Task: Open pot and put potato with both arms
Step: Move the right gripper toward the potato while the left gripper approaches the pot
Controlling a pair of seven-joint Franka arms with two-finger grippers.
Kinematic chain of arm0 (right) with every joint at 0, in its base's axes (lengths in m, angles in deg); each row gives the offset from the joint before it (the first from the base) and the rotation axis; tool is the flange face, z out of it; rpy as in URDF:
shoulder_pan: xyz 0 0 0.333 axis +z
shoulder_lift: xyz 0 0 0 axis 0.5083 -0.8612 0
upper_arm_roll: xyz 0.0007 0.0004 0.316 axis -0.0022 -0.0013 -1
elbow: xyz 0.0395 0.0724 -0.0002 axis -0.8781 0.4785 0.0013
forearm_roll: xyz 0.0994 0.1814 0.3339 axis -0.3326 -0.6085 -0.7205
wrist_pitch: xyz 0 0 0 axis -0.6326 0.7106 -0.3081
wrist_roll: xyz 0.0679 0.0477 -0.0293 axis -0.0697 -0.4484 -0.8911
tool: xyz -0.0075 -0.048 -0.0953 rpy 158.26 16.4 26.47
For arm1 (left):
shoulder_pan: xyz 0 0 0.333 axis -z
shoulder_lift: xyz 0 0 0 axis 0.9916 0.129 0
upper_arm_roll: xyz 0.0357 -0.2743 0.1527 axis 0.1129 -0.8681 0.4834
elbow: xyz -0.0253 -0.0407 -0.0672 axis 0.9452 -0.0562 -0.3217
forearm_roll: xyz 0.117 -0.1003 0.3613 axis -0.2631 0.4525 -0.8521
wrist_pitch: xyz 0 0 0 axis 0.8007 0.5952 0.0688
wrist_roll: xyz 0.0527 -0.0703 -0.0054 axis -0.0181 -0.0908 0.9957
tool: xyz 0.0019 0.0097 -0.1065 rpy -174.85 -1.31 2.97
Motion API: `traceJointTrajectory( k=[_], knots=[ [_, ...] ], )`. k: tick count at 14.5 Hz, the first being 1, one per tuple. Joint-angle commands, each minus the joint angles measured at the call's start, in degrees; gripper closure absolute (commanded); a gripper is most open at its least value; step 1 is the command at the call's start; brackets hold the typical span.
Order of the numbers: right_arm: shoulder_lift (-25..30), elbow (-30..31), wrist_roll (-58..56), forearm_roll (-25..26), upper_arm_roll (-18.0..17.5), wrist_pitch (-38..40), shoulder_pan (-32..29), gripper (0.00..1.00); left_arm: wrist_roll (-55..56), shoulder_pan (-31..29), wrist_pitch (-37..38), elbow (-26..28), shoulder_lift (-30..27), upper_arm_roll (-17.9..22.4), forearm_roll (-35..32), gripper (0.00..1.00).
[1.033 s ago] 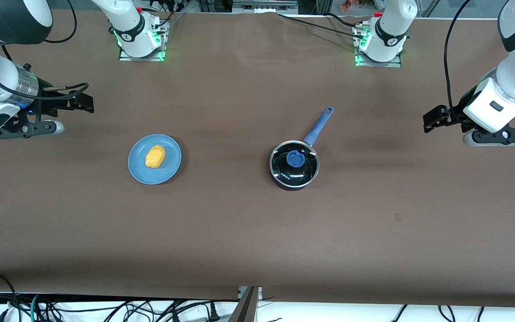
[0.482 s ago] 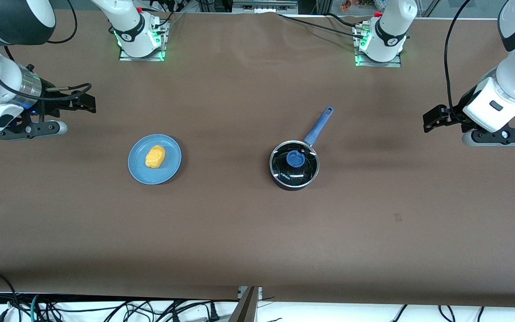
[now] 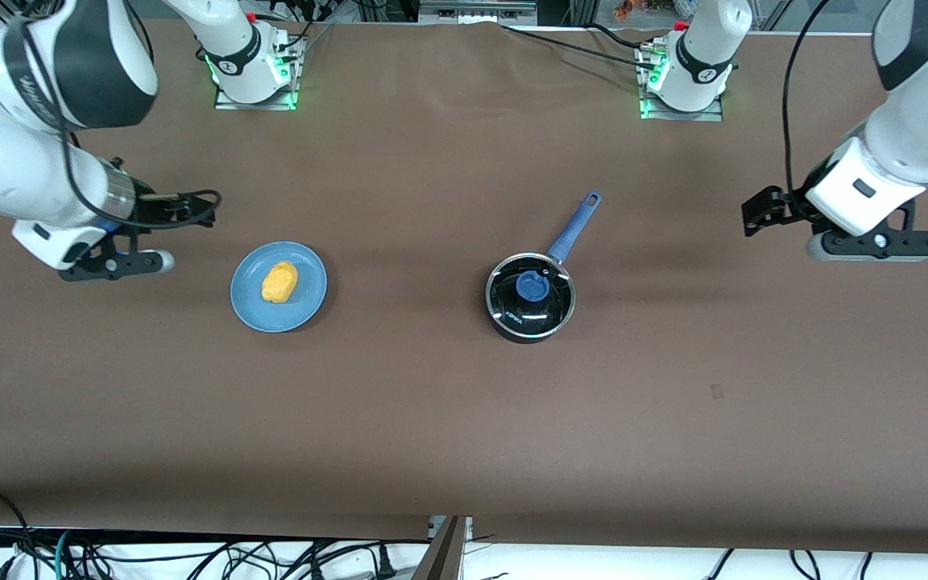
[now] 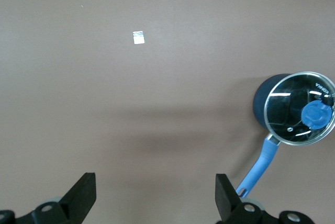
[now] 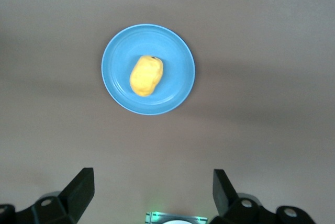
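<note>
Pot (image 3: 530,300): small black saucepan with metal rim, standing upright on the brown surface (image 3: 432,419), toward the left arm's end. Long blue handle (image 3: 575,227) pointing away from the front camera, toward the left arm's base.

Lid (image 3: 530,292): round clear glass, blue knob (image 3: 532,285), seated on the pot; pot closed.

Potato (image 3: 279,281): yellow-orange lumpy oval, lying in the middle of a light-blue plate (image 3: 250,306). Plate flat on the surface toward the right arm's end, well apart from the pot.

Left claw (image 4: 156,195): fingers spread wide, holding nothing; up in the air over bare surface at the left arm's end, well apart from the pot. A small pale square mark (image 4: 138,37) shows on the surface in its wrist view.

Right claw (image 5: 153,191): fingers spread wide, holding nothing; up in the air over bare surface near the plate, at the right arm's end. Touches neither plate nor potato.
</note>
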Motion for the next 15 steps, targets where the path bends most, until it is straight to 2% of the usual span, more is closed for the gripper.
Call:
traceJointTrajectory(
  k=[1,6,9,12,15],
  knots=[
    [-1.31,-0.58,1.78,0.11,0.03,-1.71,0.18,0.00,6.33,0.29,-1.95,0.55,0.78,-2.60,-0.38,0.00],
    [-5.87,-0.58,11.26,0.02,0.30,-6.01,-0.17,0.00,16.26,0.29,-4.84,0.63,2.89,-6.64,-0.99,0.00],
    [-10.44,-0.58,15.82,-0.07,0.39,-9.88,-0.34,0.00,17.52,0.29,-5.98,0.63,3.33,-7.52,-1.17,0.00],
    [-13.08,0.20,21.36,0.11,0.39,-12.69,0.44,0.00,18.30,0.29,-9.06,3.26,4.21,-9.98,-1.26,0.00],
    [-14.05,2.66,23.49,0.28,0.39,-16.21,1.24,0.00,25.32,0.29,-15.29,7.83,4.03,-13.05,-2.22,0.00]
  ],
)
